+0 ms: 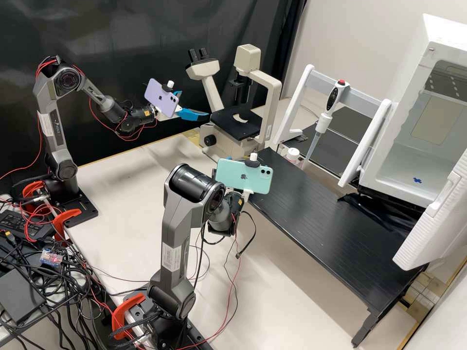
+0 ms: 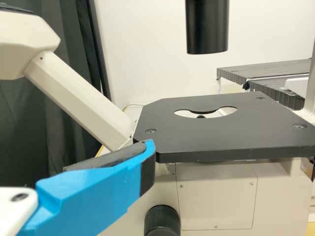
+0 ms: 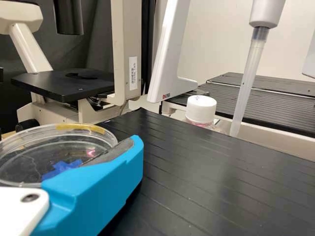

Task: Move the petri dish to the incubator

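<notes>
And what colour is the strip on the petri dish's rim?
Yellow; the strip shows best in the right wrist view.

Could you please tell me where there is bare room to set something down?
The black platform is bare between the teal phone and incubator door, as is the pale table between the far arm's base and microscope. Crowded: around the cable tangle, by the bottle and pipette, and where the petri dish is held.

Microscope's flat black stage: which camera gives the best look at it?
The left wrist view: the black stage is close there, its central opening plain. The high view shows it from above, amid the whole microscope; the right wrist view shows it farther off, at a flatter angle.
</notes>
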Robot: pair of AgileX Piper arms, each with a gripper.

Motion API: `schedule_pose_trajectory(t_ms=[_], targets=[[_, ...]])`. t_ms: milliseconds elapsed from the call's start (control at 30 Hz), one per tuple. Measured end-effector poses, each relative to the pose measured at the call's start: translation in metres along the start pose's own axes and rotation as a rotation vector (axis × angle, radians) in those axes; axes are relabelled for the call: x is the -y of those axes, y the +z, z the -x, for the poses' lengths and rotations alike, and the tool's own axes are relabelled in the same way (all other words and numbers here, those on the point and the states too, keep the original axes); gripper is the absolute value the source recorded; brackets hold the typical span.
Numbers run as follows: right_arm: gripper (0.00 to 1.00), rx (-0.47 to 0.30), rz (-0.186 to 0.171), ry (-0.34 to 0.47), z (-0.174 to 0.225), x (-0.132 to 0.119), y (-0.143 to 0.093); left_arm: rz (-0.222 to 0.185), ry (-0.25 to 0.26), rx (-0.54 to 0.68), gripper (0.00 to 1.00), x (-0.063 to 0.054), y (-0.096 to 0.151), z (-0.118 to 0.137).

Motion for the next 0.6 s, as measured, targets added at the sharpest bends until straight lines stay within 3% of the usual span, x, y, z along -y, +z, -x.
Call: schedule_pose_trajectory(t_ms=[200, 300, 600], targets=[[0.0, 0.011, 0.001, 0.02, 0.004, -0.004, 0.003, 0.0, 0.0, 0.0, 1.0, 0.0, 0.0, 0.0], [0.0, 0.042, 0.017, 0.066, 0.01, -0.014, 0.009, 0.0, 0.0, 0.0, 1.0, 0.0, 0.0, 0.0], [0.0, 0.233, 0.004, 0.242, 0.035, -0.057, 0.049, 0.0, 0.0, 0.0, 1.0, 0.0, 0.0, 0.0]])
